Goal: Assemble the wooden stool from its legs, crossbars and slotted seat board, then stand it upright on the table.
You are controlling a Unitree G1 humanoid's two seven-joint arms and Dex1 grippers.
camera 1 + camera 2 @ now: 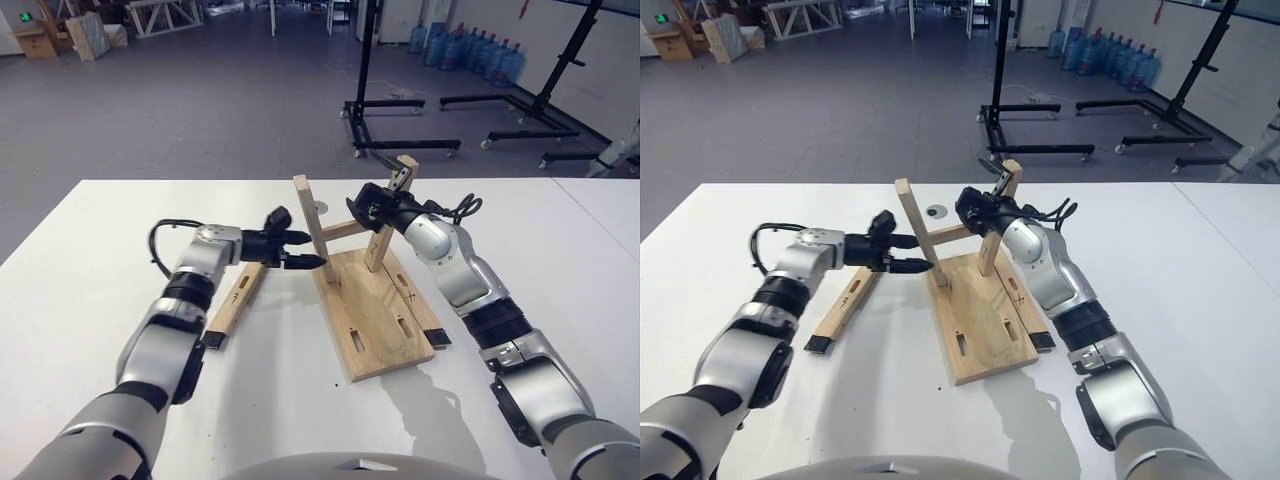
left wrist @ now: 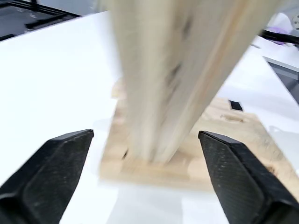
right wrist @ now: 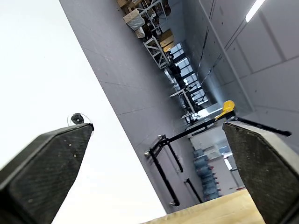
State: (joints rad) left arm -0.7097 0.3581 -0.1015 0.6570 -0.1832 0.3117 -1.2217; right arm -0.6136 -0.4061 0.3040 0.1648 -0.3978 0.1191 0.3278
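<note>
Nearest your left wrist camera stands the upright leg (image 2: 159,84), its foot planted at the far end of the slotted seat board (image 1: 375,320), which lies flat mid-table. Your left gripper (image 1: 312,250) is spread wide, one finger on each side of that leg's foot and clear of the wood. Your right gripper (image 1: 398,185) is likewise wide apart at the top of the second leg (image 1: 377,250). A crossbar (image 1: 342,231) joins the two legs.

Risk: the frame leans and nothing clamps it, so a nudge from either finger could rock it out of its slots or skid the board.

A spare leg piece (image 1: 235,300) lies under your left arm, and another (image 1: 425,315) lies along the board's right edge. The table (image 1: 100,230) is white and smooth. Beyond it are grey floor, black wheeled stands (image 1: 400,110) and water bottles (image 1: 480,50).
</note>
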